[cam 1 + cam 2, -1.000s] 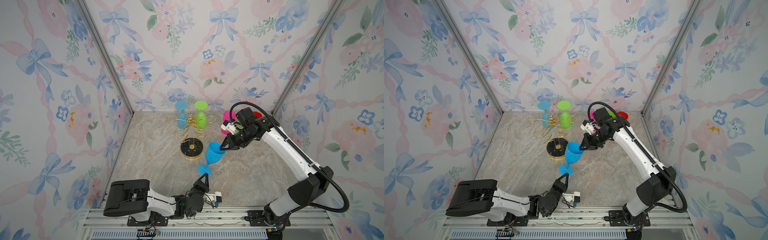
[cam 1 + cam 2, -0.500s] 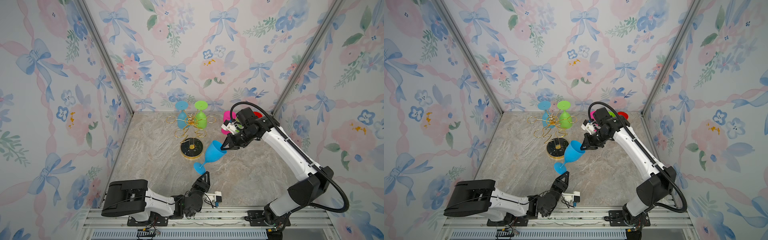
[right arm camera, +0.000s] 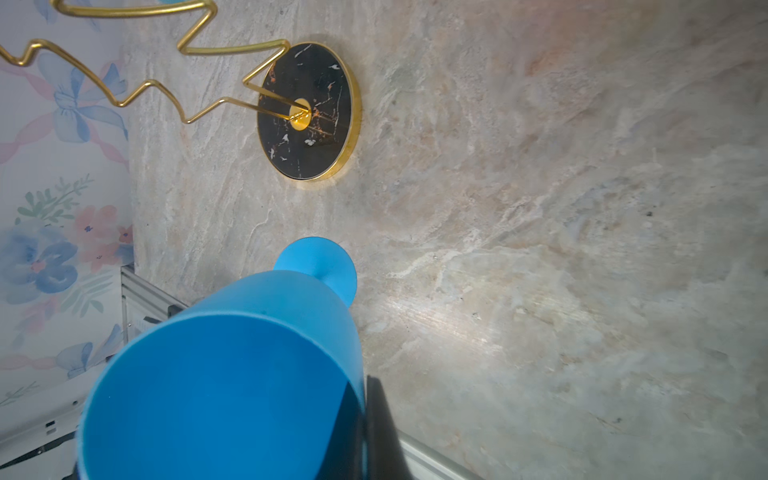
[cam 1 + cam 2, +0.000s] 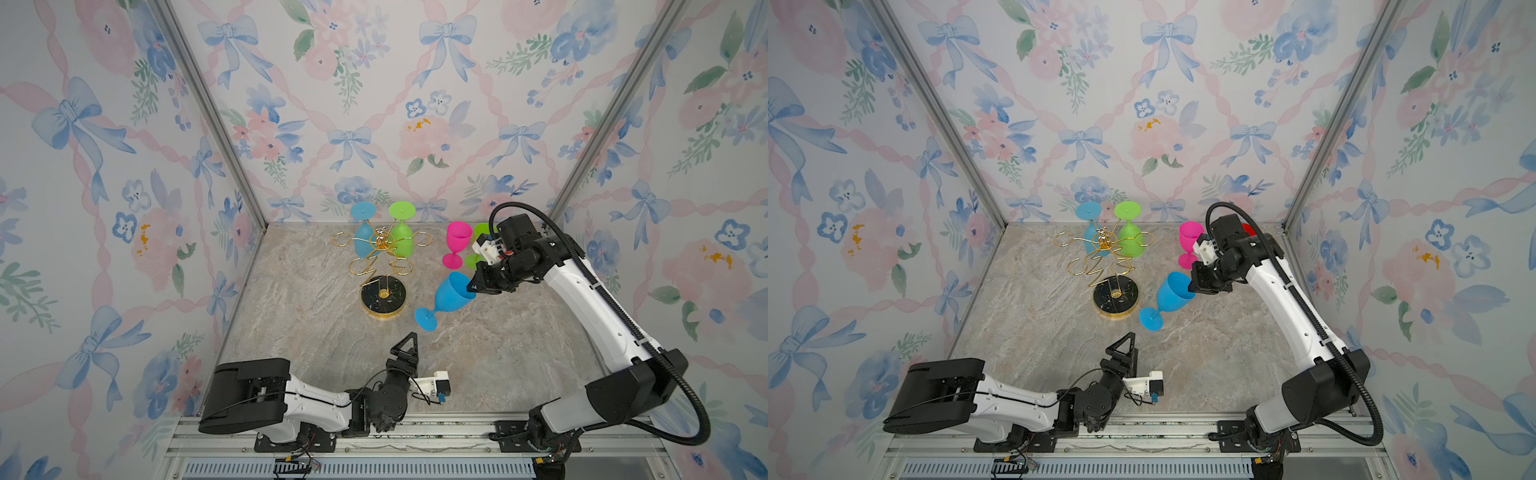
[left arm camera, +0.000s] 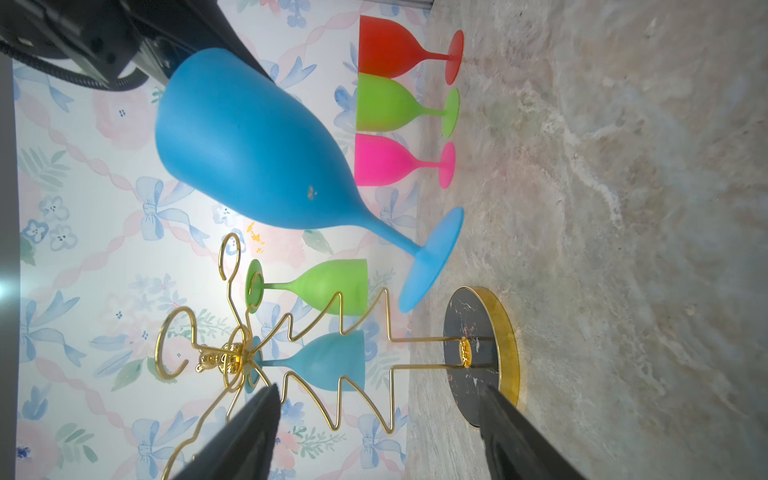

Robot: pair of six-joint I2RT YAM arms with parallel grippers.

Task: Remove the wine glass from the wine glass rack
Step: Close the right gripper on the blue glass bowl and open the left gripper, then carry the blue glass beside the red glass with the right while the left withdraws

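Note:
The gold wire wine glass rack stands mid-table on its round black base. A teal glass and a green glass hang from it upside down. A blue wine glass is off the rack, tilted, with its foot low beside the base. My right gripper is shut on its rim. My left gripper is open and empty, just in front of the foot.
Pink, green and red glasses stand upright at the back right, behind my right wrist. Floral walls close in three sides. A metal rail runs along the front edge.
My left gripper has opened and let go of the blue glass's foot. My right gripper has carried the glass slightly right and back, still tilted.

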